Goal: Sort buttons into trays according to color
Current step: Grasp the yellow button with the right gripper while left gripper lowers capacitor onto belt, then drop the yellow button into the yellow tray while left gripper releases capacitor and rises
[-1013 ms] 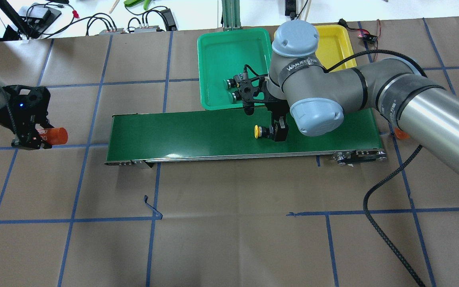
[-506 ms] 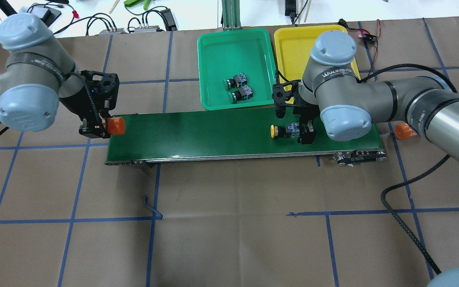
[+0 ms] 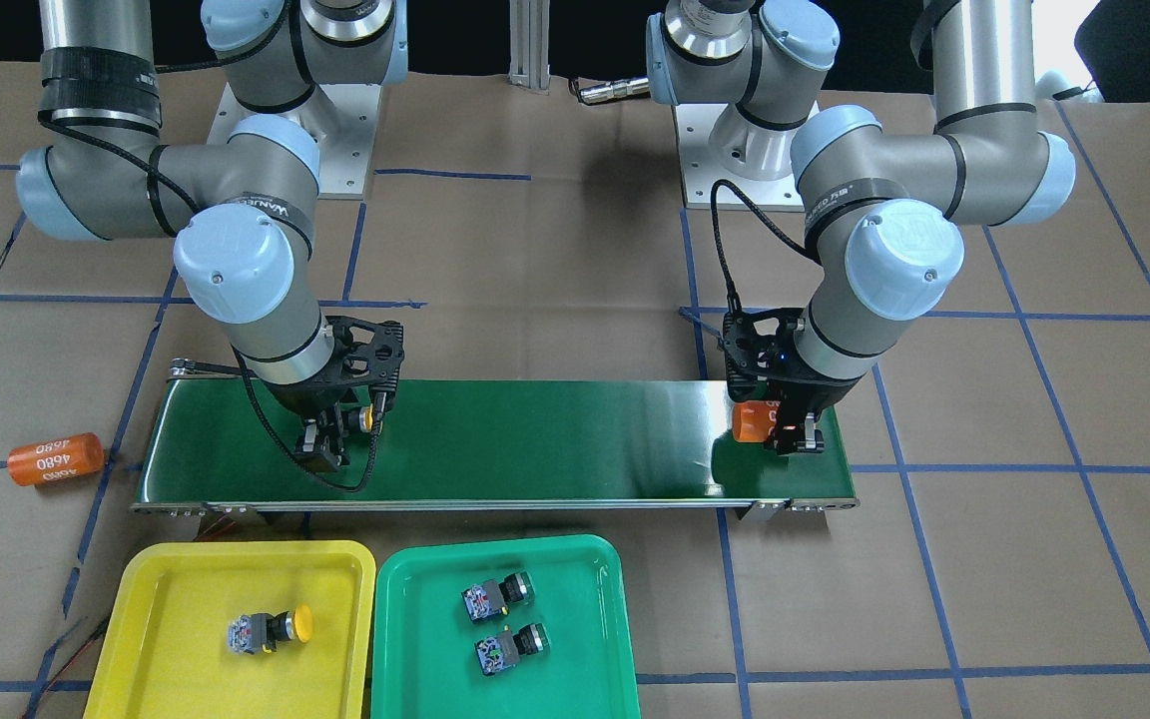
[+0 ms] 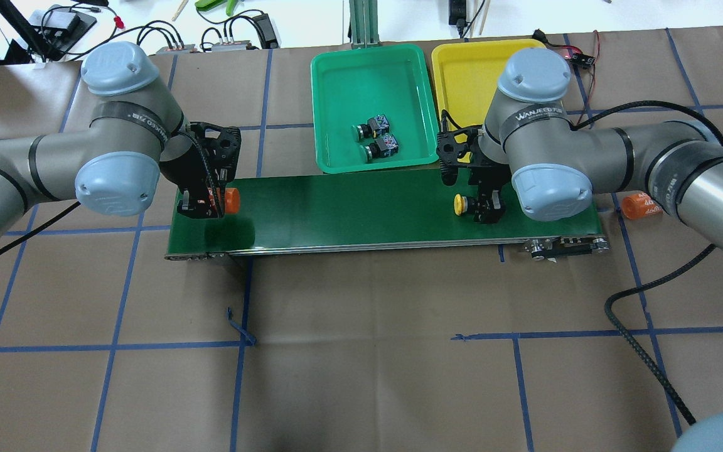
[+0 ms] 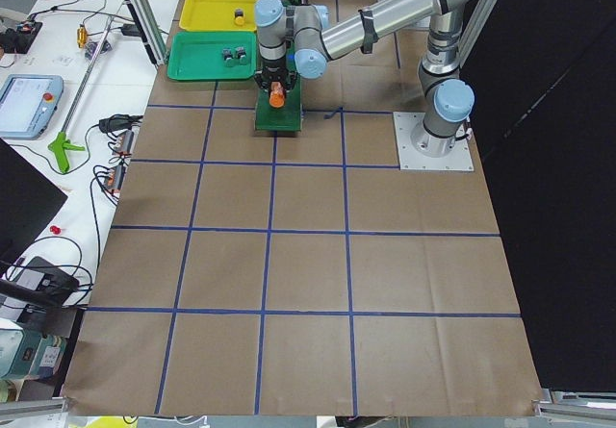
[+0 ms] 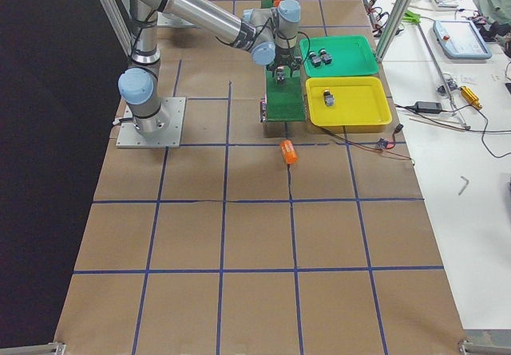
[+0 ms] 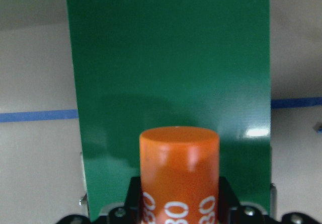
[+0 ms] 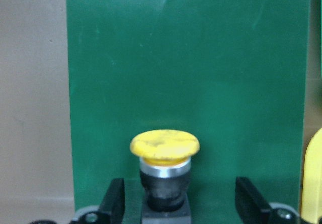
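My right gripper [image 4: 484, 207] is open low over the belt, and one of its fingers [image 8: 114, 199] stands on each side of a yellow-capped button [image 4: 460, 204] without touching it. The button also shows in the right wrist view [image 8: 165, 151]. A second yellow button [image 3: 271, 629] lies in the yellow tray [image 3: 166, 589]. Two green buttons [image 3: 495, 597] [image 3: 510, 644] lie in the green tray [image 3: 595, 599]. My left gripper [image 4: 208, 204] is shut on an orange 4680 cylinder [image 4: 231, 201] over the belt's left end.
The long dark-green conveyor belt [image 4: 349, 207] runs in front of both trays. Another orange 4680 cylinder [image 4: 641, 205] lies on the brown paper off the belt's right end. Cables and tools lie along the table's far edge [image 4: 230, 34].
My left arm has swung right and brought the orange cylinder over the belt's left end. My right gripper and the yellow button have moved right along the belt.
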